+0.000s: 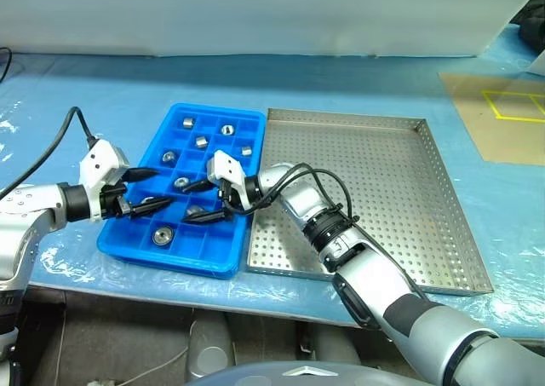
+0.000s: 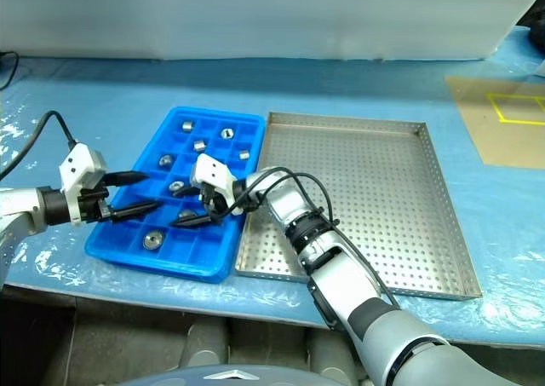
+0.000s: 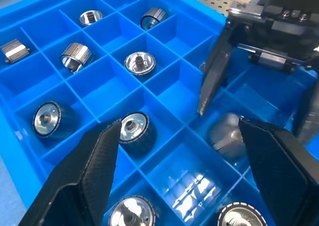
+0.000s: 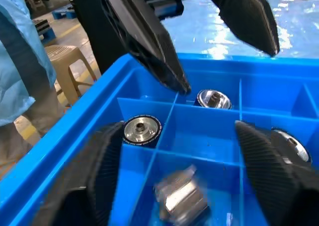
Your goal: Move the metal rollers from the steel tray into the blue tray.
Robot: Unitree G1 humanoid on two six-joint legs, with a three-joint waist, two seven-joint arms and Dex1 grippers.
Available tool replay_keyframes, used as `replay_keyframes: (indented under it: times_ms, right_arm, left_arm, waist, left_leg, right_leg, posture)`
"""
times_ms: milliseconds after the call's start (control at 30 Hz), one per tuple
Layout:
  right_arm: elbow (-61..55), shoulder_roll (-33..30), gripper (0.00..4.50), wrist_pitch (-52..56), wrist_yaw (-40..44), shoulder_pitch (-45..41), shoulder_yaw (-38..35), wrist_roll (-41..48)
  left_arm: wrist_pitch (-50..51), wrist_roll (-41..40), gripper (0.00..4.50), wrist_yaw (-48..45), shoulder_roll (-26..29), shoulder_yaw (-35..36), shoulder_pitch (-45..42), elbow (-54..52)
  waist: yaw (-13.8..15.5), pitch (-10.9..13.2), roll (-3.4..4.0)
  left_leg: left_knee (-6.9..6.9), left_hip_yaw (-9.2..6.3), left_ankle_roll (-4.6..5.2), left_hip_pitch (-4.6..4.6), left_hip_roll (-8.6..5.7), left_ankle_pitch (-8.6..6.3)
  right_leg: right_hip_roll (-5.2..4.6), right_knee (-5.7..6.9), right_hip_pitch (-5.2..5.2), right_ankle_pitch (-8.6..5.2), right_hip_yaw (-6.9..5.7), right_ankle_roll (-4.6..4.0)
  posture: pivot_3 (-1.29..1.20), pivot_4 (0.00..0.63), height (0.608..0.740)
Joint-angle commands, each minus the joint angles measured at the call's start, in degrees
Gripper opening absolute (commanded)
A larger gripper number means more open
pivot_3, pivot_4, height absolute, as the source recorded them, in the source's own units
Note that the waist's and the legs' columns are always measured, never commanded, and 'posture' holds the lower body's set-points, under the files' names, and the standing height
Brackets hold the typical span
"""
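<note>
Roller (image 4: 180,198) lies blurred in a blue tray (image 1: 223,265) compartment right under the right gripper (image 1: 207,200), between its spread fingers, which hold nothing; looks like the release step. Other metal rollers (image 3: 139,63) sit in cells around it. Steel tray (image 1: 400,190), beside the right gripper, looks bare, so the task seems barely begun. Next: close the right gripper again. Left gripper (image 1: 145,190), wide open and empty, hovers just opposite, fingertips near the right's; collision risk. Blue plastic sheet (image 1: 102,88) covers the table.
</note>
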Motion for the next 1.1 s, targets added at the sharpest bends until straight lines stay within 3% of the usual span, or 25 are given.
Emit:
replay_keyframes:
  times_ms: [33,200,400,667,867,1100]
  right_arm:
    - [-2.46,-0.74,3.70,-0.37,-1.84,0.06,-1.73,0.17]
    - [-9.44,-5.49,3.70,3.85,-1.56,1.24,-4.95,2.74]
    - [-24.67,-20.76,3.70,13.41,2.90,8.80,-6.83,4.15]
    - [-41.38,-33.29,3.70,24.65,-6.48,25.17,-15.89,6.35]
    - [-57.49,-38.14,3.70,30.97,-13.65,38.91,-22.63,7.96]
    - [-71.71,-39.21,3.70,39.36,-20.23,49.50,-30.82,12.68]
  left_arm:
    - [-0.68,-0.76,4.00,-0.91,0.28,-0.36,-1.93,0.76]
    - [-2.25,0.30,4.00,-2.63,-0.58,-3.85,-6.03,4.34]
    - [-5.37,2.65,4.00,-5.67,-4.03,-10.78,-13.89,10.90]
    - [-8.68,4.80,4.00,-12.63,-13.10,-19.83,-24.98,19.84]
    - [-14.11,8.73,4.00,-17.27,-19.95,-25.88,-29.88,28.22]
    - [-18.98,11.16,4.00,-21.25,-26.51,-29.56,-31.30,33.91]
  waist:
    - [-0.02,0.00,0.00]
    - [-0.04,0.00,0.00]
    - [-0.02,-0.02,-0.02]
    - [-2.24,-0.03,-0.01]
    - [-4.86,-0.05,0.03]
    - [-7.14,-0.13,0.16]
  left_leg:
    - [0.00,0.00,-0.01,0.00,0.00,0.01]
    - [0.10,-0.01,-0.06,0.02,-0.01,0.03]
    - [0.20,0.00,-0.07,0.16,-0.07,0.05]
    - [0.22,0.01,-0.13,0.25,-0.12,0.09]
    - [0.21,0.19,-0.02,0.45,-0.29,0.03]
    - [0.27,0.57,0.42,0.73,-0.42,-0.22]
  right_leg:
    - [0.00,0.02,0.00,0.00,0.00,0.00]
    - [-0.01,0.15,0.01,0.00,0.01,0.00]
    - [-0.04,0.25,0.18,0.00,0.04,0.00]
    - [0.02,0.29,0.18,0.00,0.24,0.01]
    - [0.06,0.23,0.24,0.00,1.00,0.03]
    - [0.07,0.04,0.36,0.07,1.45,0.17]
  posture:
    - [0.16,0.150,0.740]
    - [0.10,0.150,0.740]
    - [-0.04,0.150,0.740]
    - [-0.26,0.150,0.740]
    - [-0.42,0.150,0.740]
    - [-0.54,0.150,0.740]
